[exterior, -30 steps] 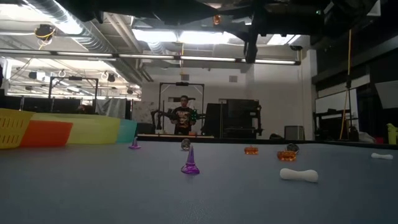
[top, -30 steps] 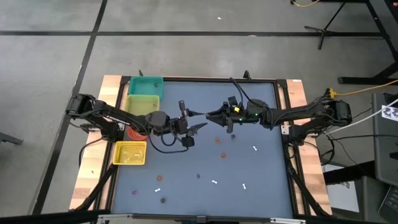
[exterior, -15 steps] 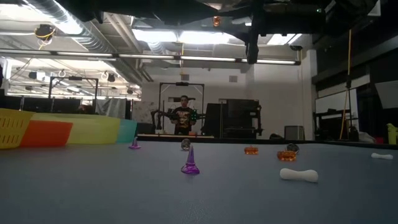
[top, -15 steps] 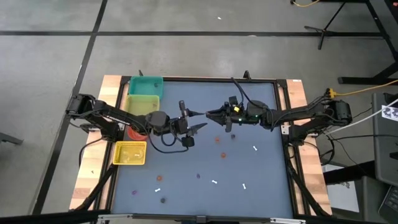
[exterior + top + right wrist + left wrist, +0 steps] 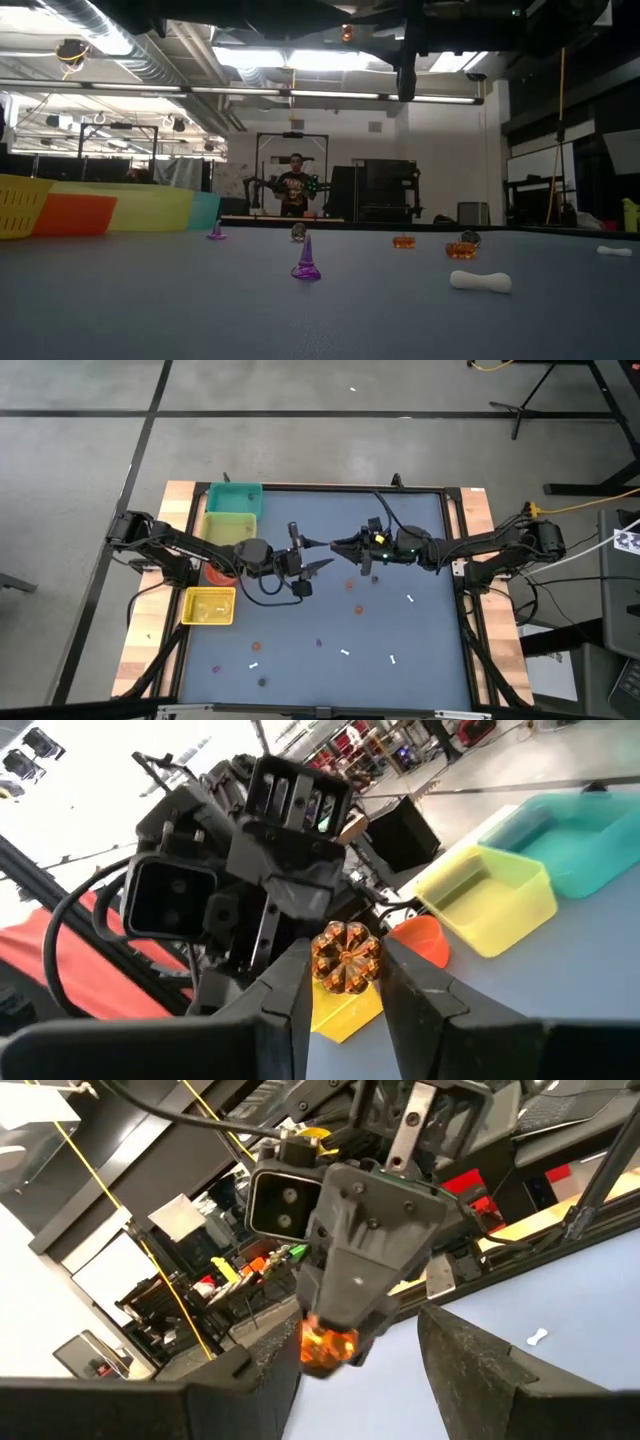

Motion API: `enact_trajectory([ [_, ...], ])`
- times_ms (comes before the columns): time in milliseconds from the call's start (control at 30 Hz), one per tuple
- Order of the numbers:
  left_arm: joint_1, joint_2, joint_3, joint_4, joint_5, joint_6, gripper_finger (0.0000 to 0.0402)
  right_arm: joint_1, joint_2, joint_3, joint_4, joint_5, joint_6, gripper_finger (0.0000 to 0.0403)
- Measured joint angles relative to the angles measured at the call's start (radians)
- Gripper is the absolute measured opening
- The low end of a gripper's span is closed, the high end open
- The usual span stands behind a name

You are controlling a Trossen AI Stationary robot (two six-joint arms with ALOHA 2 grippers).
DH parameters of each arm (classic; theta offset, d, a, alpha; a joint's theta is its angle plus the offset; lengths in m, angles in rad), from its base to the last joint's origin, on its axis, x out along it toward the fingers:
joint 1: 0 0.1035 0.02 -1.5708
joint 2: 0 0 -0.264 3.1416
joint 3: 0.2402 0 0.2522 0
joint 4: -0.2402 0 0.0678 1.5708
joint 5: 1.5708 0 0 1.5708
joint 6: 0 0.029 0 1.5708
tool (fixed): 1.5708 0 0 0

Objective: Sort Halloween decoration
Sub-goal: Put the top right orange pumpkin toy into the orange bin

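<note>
Dark worktop (image 5: 400, 640), two arms meeting mid-air above its middle. Change over the last second: the right gripper has turned slightly; the left arm holds position. Right gripper (image 5: 345, 982): fingers clenched on an orange pumpkin trinket (image 5: 346, 956). Left gripper (image 5: 360, 1350): fingers released, facing it. Likely a handover, pending. Other trinkets (image 5: 352, 584) lie unsorted; bins (image 5: 231, 511) sit at the left edge.

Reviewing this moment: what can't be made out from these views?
- High view: the orange trinket held by the right gripper is too small to see there; the wrist and low views show it.
- Low view: both grippers are cut off by the top edge.
- High view: the red bin is mostly hidden under the left arm.
- Bin contents: walls hide them in the low view; too small from above.
- Left gripper: open, facing the right one.
</note>
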Motion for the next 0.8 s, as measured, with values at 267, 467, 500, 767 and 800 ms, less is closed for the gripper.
enact_trajectory([
  [267, -0.001, 0.000, 0.000, -0.003, -0.001, -0.001, 0.0184, -0.001, 0.084, 0.059, 0.010, -0.070, 0.000, 0.0097],
  [467, -0.001, 0.000, 0.000, -0.057, -0.012, -0.001, 0.0184, -0.002, 0.093, 0.084, 0.014, -0.092, 0.000, 0.0097],
  [500, -0.002, 0.000, 0.000, -0.066, -0.017, -0.001, 0.0184, -0.001, 0.093, 0.084, 0.012, -0.093, -0.001, 0.0097],
  [767, -0.019, 0.000, -0.001, -0.067, -0.087, -0.001, 0.0184, -0.002, 0.093, 0.084, -0.014, -0.110, -0.001, 0.0097],
  [800, -0.019, 0.000, -0.001, -0.065, -0.087, -0.001, 0.0184, -0.002, 0.093, 0.084, -0.019, -0.109, -0.001, 0.0097],
])
